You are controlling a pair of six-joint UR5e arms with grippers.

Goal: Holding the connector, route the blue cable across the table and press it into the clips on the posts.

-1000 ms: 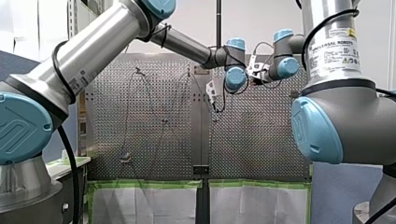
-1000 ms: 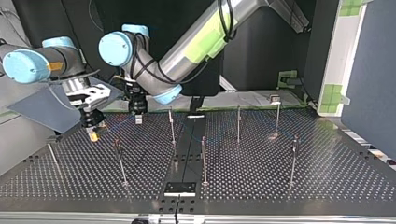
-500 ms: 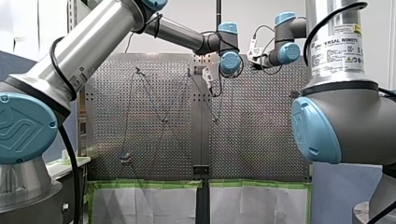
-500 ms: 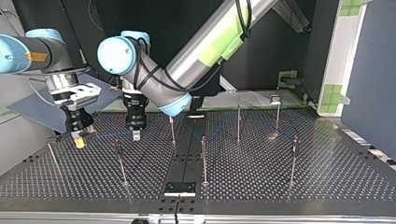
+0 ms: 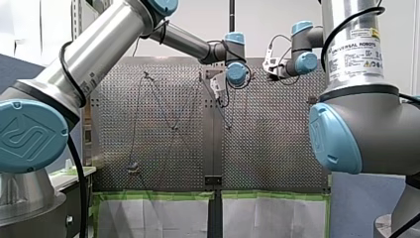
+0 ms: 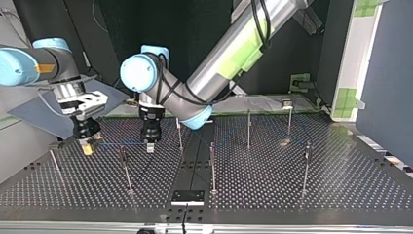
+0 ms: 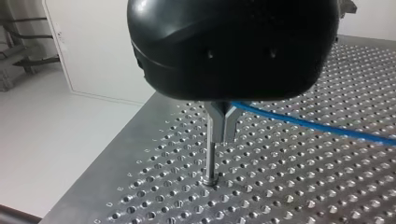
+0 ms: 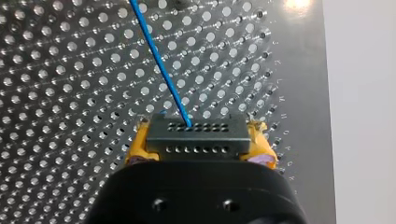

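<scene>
Right wrist view: grips the connector point(image 8: 197, 133) tight between the yellow pads point(image 8: 135, 147) of my right end effector point(image 8: 198, 140), above the table point(image 8: 70, 93). Trails the cable point(image 8: 161, 65) taut and straight away from the connector. Further along from the connector, pinches the cable in my left end effector point(image 7: 222, 126), metal fingers point(image 7: 215, 123) closed down around it.

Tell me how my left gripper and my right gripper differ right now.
My right gripper has yellow pads; my left gripper has bare metal fingers under a black body. The right one is clamped on the grey connector; the left one pinches the blue cable itself, with a post showing under its fingers. Both point down at the table, with the cable stretched between them.
</scene>
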